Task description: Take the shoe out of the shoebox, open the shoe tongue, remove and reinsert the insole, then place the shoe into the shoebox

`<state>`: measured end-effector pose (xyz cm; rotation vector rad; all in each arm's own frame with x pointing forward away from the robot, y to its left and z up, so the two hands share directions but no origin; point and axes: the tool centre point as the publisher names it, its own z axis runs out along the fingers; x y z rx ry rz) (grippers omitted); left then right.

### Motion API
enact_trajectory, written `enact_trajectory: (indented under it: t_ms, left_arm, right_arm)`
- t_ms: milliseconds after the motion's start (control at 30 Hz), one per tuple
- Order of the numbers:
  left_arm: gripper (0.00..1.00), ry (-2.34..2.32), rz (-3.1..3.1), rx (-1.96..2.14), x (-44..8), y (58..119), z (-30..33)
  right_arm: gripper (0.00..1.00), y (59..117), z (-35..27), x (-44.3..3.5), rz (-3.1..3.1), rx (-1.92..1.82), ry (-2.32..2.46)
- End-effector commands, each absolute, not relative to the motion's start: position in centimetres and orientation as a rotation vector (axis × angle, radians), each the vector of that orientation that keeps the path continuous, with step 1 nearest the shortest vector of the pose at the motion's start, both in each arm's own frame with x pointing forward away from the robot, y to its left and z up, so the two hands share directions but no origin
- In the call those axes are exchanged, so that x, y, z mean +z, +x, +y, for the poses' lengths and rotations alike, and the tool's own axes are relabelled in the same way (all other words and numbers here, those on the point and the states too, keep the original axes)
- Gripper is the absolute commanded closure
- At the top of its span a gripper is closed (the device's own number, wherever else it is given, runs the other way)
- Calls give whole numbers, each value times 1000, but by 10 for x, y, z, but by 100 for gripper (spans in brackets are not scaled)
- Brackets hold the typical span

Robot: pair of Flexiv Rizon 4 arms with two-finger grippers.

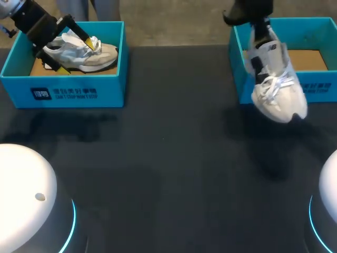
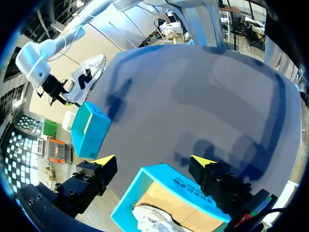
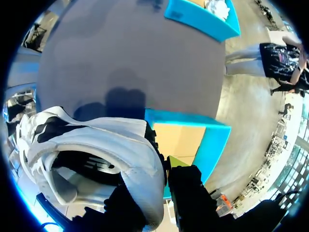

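Observation:
A white and grey shoe (image 1: 81, 52) lies in the left blue shoebox (image 1: 63, 92). My left gripper (image 1: 79, 57) hangs open over it, one yellow tip on either side of the shoe. In the left wrist view the gripper (image 2: 153, 162) straddles the box's wall (image 2: 161, 176), with the shoe (image 2: 149, 217) below. My right gripper (image 1: 259, 27) is shut on the heel of a second white shoe (image 1: 276, 87), which hangs toe down over the front wall of the right blue shoebox (image 1: 316, 87). In the right wrist view the gripper (image 3: 161, 166) pinches the heel collar of that shoe (image 3: 96, 145).
The dark table (image 1: 168, 168) stretches between the two boxes. The right shoebox (image 3: 193, 140) shows a bare cardboard floor. Two white round robot bases (image 1: 26, 190) stand at the near corners.

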<state>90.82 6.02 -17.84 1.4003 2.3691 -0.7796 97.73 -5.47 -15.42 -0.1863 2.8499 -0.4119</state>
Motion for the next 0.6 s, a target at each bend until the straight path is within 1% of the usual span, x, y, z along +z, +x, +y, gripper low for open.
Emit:
enact_trajectory:
  t_ms: [33,300,600]
  left_arm:
    - [0,1402,2372,-777,-178,908,60]
    - [0,1402,2372,-777,-178,908,60]
    - [0,1402,2372,-777,-178,908,60]
  right_arm:
    - [100,990,-92,-160,2851,-333,-209]
    - [100,1013,-142,-165,2824,-401,-174]
    - [100,1018,-147,-165,2845,-414,-116]
